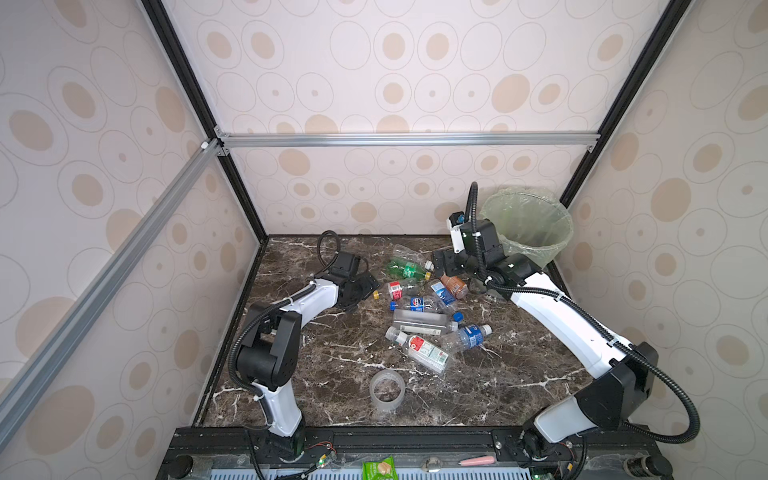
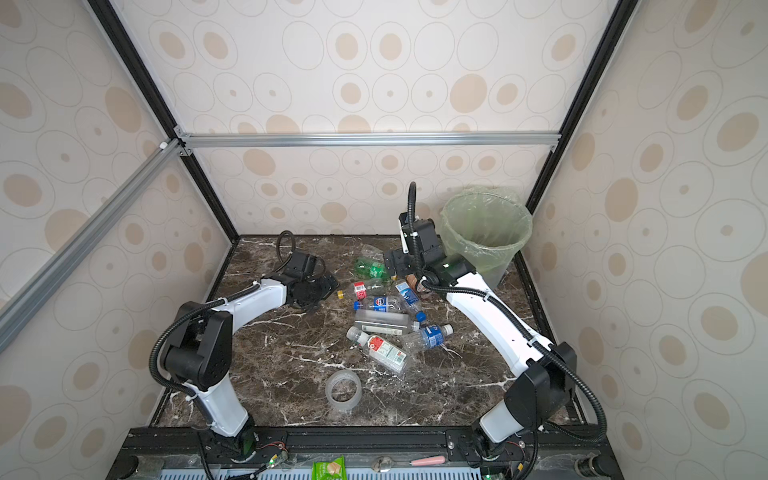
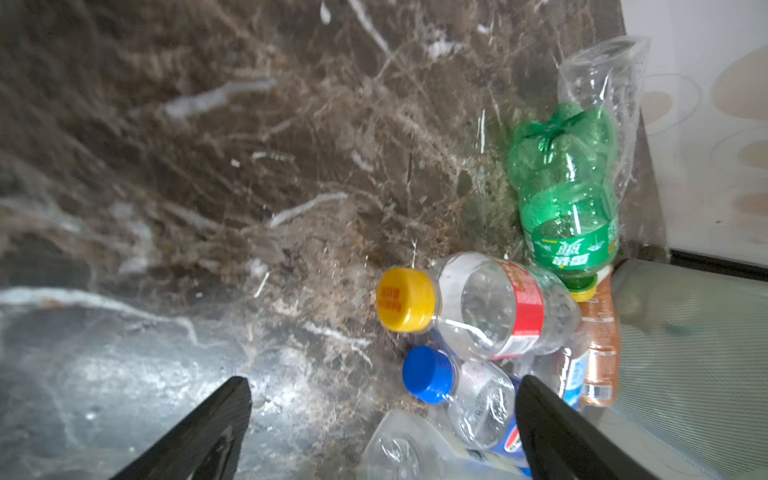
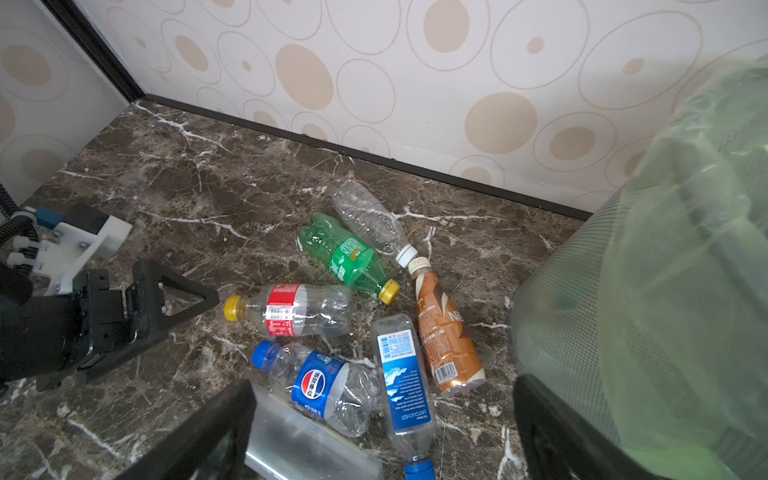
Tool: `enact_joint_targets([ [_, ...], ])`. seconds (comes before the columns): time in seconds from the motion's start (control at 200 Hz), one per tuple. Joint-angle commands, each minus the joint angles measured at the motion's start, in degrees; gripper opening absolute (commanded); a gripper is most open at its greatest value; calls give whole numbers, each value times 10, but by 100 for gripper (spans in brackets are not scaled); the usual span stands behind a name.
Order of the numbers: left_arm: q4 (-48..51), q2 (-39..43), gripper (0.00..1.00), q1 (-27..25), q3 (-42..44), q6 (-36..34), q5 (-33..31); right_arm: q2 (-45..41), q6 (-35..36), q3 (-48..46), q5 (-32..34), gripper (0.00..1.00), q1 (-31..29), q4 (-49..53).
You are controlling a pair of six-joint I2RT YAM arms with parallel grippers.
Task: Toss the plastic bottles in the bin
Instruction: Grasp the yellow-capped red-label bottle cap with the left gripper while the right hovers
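Lying just beside wide-open L gripper (image 3: 384,380): yellow-cap, red-label bottle (image 3: 490,307).

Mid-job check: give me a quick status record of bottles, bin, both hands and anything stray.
bottles: lying loose in a central heap, none held
bin: upright, far right corner, green bag lining
left hand: open, empty, low beside the yellow-capped bottle
right hand: open, empty, over the heap near the bin
stray: tape ring, nearer the front, apart from the heap

Glossy marbled tabletop (image 1: 332,353), crinkled clear plastic bottles (image 4: 307,309), film-lined mesh bin (image 1: 540,245).
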State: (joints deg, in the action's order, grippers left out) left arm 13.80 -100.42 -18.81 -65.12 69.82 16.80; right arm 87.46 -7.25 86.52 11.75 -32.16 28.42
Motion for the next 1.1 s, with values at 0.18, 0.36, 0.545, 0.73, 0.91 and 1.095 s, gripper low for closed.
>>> enact_joint_targets([
  [0.18,-149,28,99,2,62,211,44,14,-1,-17,-3,100,-28,-14],
  [0.36,-147,36,98,-3,75,278,5,10,-4,-25,-3,100,-29,-22],
  [0.545,-144,24,95,-18,58,325,-17,7,8,-32,-19,100,-36,-29],
  [0.73,-151,-4,95,-31,40,350,-17,-6,45,-65,-54,100,-64,-55],
  [0.91,-146,-14,93,-36,38,363,-32,-17,46,-98,-69,100,-77,-71],
  [1.095,-143,-21,90,-40,36,380,-42,-20,41,-112,-66,100,-80,-71],
])
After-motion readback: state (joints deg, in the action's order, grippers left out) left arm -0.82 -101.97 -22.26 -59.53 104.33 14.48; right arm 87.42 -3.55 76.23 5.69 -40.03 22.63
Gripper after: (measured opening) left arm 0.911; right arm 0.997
